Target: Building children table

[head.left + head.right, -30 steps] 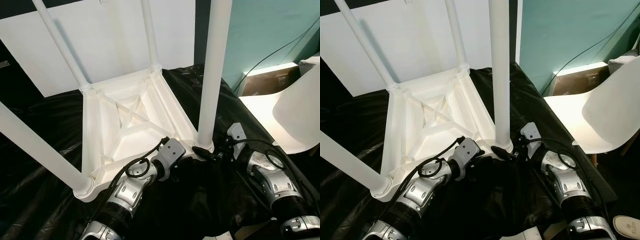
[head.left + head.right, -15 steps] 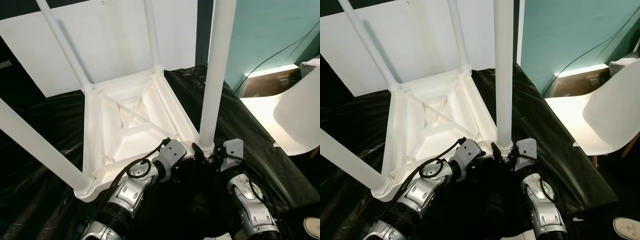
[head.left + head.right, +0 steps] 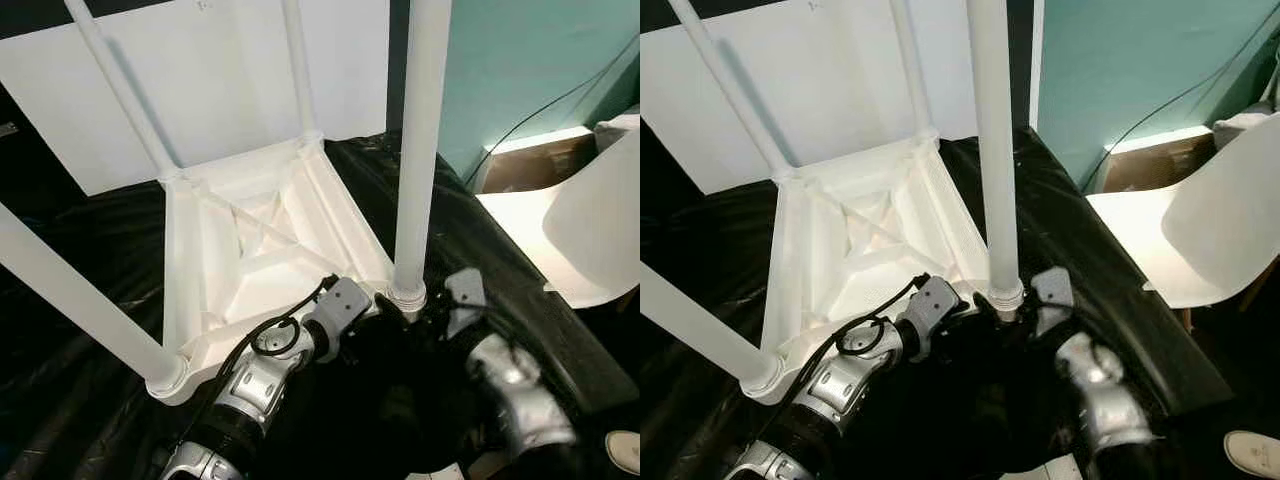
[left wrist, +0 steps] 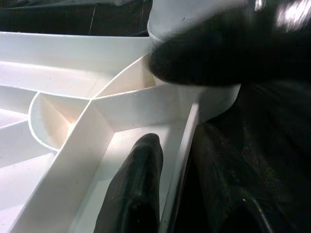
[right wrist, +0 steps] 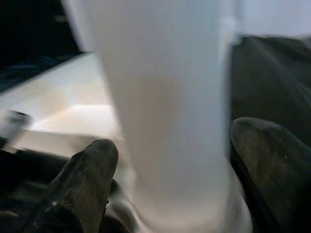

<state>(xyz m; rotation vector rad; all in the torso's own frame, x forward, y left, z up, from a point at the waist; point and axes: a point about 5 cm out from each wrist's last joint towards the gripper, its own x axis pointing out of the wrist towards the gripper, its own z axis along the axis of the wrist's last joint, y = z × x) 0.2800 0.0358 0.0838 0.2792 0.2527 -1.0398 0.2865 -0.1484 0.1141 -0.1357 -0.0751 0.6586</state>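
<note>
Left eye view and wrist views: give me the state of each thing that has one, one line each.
Table top: upside down on the black sheet, ribbed underside up.
Near right leg: upright in its corner socket.
Other three legs: fitted, standing up.
Left gripper: shut on the table top's edge, a finger either side.
Right gripper: open, fingers flanking the near right leg's base; blurred.
White chair: upright, right of the sheet.

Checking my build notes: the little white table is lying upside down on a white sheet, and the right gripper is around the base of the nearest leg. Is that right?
Not quite. The table lies upside down on a black sheet, as the left eye view shows. The right gripper does straddle the nearest leg at its base.
</note>
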